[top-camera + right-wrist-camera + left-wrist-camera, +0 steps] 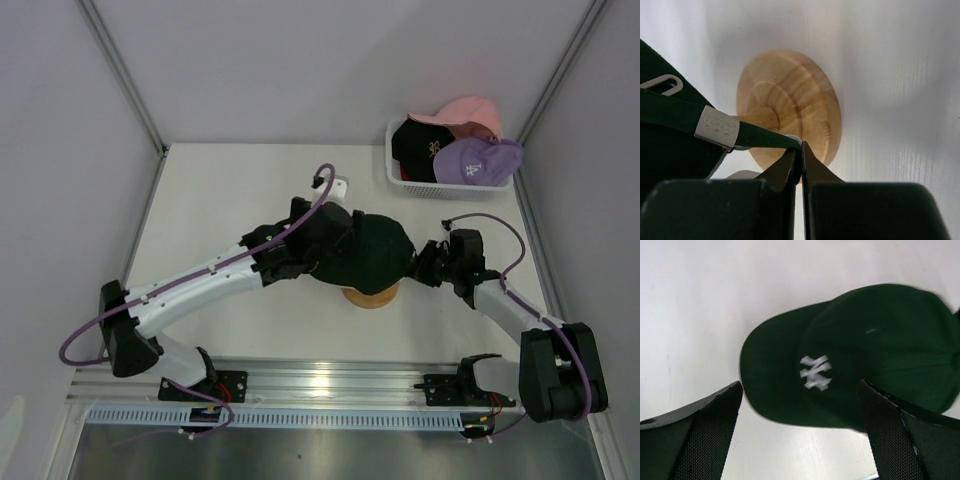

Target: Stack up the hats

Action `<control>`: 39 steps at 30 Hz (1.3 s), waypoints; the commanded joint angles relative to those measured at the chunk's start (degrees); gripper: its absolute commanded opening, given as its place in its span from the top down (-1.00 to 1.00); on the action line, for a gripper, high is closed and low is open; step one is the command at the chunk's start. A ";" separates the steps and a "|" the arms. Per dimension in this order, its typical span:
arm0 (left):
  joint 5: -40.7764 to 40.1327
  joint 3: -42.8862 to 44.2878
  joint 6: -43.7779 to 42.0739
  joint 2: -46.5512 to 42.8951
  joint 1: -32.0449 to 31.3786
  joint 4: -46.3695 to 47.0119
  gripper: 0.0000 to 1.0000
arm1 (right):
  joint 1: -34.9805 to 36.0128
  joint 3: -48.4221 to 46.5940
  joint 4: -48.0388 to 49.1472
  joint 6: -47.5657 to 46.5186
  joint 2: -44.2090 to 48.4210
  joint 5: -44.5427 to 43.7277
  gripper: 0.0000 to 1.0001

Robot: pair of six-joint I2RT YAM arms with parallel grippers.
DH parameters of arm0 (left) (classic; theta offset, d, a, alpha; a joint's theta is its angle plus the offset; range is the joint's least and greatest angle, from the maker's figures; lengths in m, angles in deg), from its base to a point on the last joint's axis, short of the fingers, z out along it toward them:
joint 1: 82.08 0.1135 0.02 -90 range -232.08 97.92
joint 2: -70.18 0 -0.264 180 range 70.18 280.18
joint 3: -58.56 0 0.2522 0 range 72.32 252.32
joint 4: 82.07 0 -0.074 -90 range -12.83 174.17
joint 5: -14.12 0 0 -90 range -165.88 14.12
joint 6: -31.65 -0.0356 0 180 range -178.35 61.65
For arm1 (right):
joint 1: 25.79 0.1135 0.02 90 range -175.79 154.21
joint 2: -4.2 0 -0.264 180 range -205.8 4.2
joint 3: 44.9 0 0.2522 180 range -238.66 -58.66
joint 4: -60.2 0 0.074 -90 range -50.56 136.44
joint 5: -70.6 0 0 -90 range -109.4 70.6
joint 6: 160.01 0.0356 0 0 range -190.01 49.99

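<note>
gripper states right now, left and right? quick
Left gripper: open, holding nothing, above the dark green cap.
Right gripper: fingers shut on the cap's back strap.

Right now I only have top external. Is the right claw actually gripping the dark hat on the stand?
Observer: Yes. Right wrist view: the right claw is shut on the back strap of the green hat, just past the metal buckle.
Operator: Left claw?
Observer: Left wrist view: the left claw is open wide over the brim, gripping nothing.
Operator: Which hat exactly?
Observer: White logo of interlocked letters on its front, near the brim.
</note>
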 commanded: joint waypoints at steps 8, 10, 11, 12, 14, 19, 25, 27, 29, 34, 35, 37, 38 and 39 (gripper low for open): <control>15.23 -31.64 12.46 -31.43 15.88 18.96 -0.99 | 1.36 0.74 -5.11 -0.87 0.80 -3.91 0.78; 15.58 -34.88 12.64 -33.21 17.37 19.76 -0.99 | 1.53 -0.32 -6.61 -1.13 2.12 -3.99 0.71; 16.28 -35.25 13.16 -33.57 17.90 19.59 -0.99 | 1.62 -0.67 -7.05 -1.40 2.48 -3.99 0.59; 16.81 -35.51 13.51 -33.40 18.78 19.32 -0.99 | 1.62 -1.54 -8.27 -1.48 3.18 -3.82 0.50; 18.12 -36.31 14.30 -32.35 19.31 19.32 -0.99 | 1.62 -3.21 -10.55 -2.36 3.53 -4.52 0.17; 19.18 -35.61 14.05 -27.52 19.49 20.38 -0.99 | -0.31 -9.71 -21.54 -4.65 7.73 -7.86 -0.27; 18.40 -34.55 12.03 -26.71 19.66 20.29 -0.99 | -3.30 -11.75 -25.78 -2.90 16.61 -5.75 -0.49; 17.69 -34.64 11.41 -27.33 19.75 20.46 -0.99 | -4.26 -10.79 -24.12 -1.76 21.26 -4.71 -0.54; 17.34 -34.81 10.62 -28.21 19.84 20.55 -0.99 | -5.67 -10.78 -23.67 0.17 23.56 -4.17 -0.55; 17.34 -35.78 9.65 -29.53 20.10 20.73 -0.99 | -6.64 -17.01 -27.61 -0.25 25.33 -9.78 -0.73; 17.34 -35.87 9.56 -29.88 20.19 20.73 -0.99 | -6.82 -18.33 -28.66 -1.21 24.98 -13.02 -0.75; 17.51 -36.31 9.04 -30.14 20.28 20.99 -0.99 | -7.26 -22.37 -28.94 -2.62 22.27 -15.85 -0.78; 17.69 -36.57 8.86 -30.23 20.19 21.16 -0.99 | -7.61 -23.78 -28.59 -3.41 21.04 -16.82 -0.78; 17.87 -36.92 8.77 -30.32 20.28 21.43 -0.99 | -8.22 -25.09 -26.93 -5.25 19.46 -17.61 -0.79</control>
